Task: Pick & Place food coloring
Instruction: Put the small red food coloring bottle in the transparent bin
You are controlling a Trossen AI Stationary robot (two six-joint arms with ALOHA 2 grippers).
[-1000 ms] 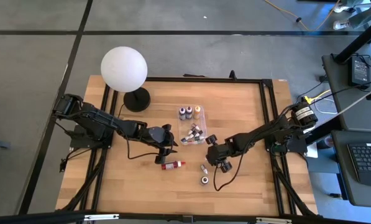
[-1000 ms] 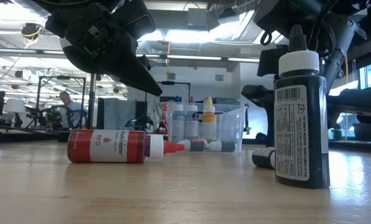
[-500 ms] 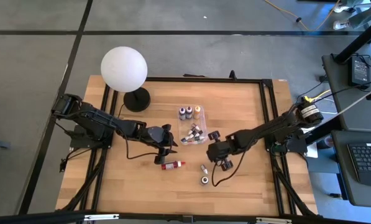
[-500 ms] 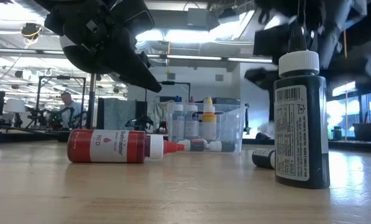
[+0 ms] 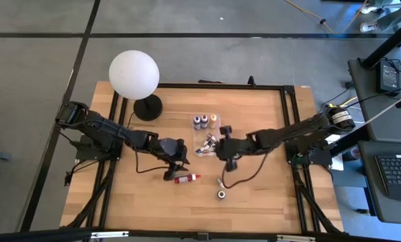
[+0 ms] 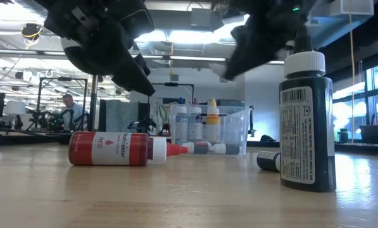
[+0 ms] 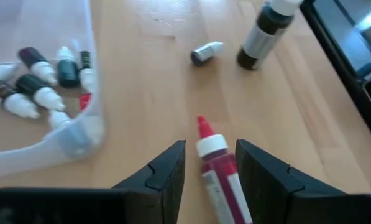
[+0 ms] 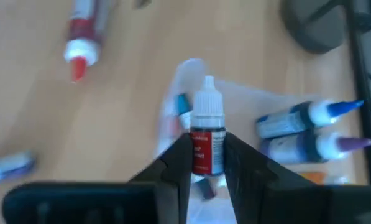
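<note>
Wooden desk (image 5: 146,202) — right pincer (image 8: 205,163) pinches a small red-labelled bottle (image 8: 207,137) above the clear box (image 5: 221,122) for dropping in, while left pincer (image 7: 210,167), spread, hovers above the red bottle (image 7: 221,174).

Around the clear box (image 5: 207,136), bare wood lies open on the lamp-side; toward the table's near edge lie the red bottle (image 5: 186,178), a small fallen bottle (image 5: 220,182) and the upright dark bottle (image 5: 221,195); the globe lamp (image 5: 134,74) blocks one far corner.
</note>
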